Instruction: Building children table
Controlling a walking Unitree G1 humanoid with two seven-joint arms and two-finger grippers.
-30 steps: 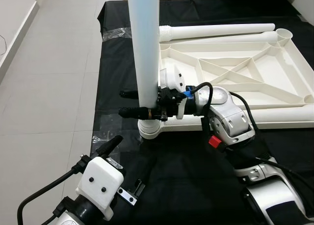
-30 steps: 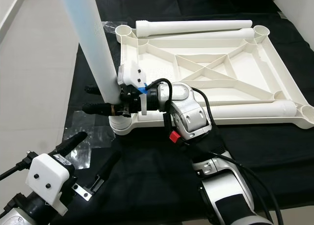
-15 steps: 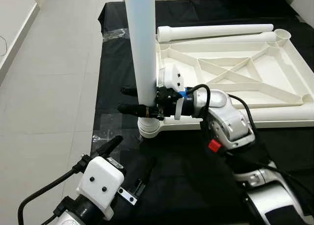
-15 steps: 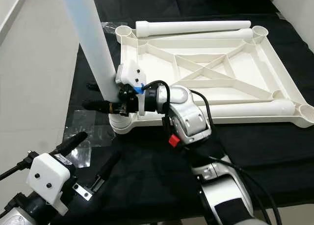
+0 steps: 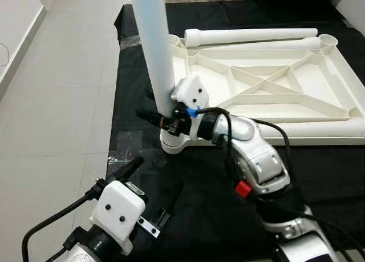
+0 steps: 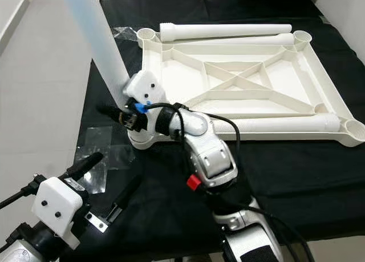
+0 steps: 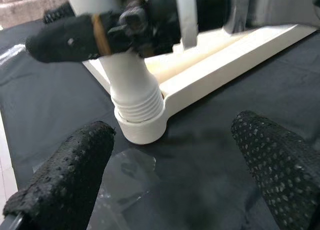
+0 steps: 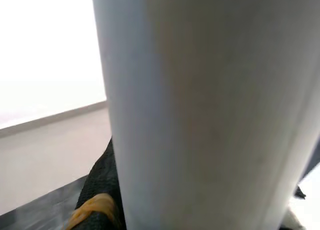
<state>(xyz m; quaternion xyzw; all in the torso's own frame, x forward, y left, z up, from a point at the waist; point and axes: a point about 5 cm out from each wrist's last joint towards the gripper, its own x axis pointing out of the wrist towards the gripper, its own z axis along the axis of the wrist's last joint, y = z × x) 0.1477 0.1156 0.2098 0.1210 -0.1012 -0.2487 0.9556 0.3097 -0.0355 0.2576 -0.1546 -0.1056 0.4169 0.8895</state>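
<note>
The white tabletop lies upside down on a black cloth, ribs facing up. One white leg stands in the near-left corner socket, leaning a little to the left. My right gripper is shut on this leg just above the socket; up close the leg hides most of its fingers. My left gripper hovers open over the cloth in front of that corner, and the socket shows between its fingers. Three more legs lie flat, two along the far edge and one along the near edge.
Crumpled clear plastic wrap lies on the cloth left of the socket. The black cloth ends at its left edge on pale floor tiles. My right arm stretches across the cloth in front of the tabletop.
My right wrist has rolled while holding the leg, and the leg's top has tipped to the left from nearly upright. The left gripper has stayed put.
</note>
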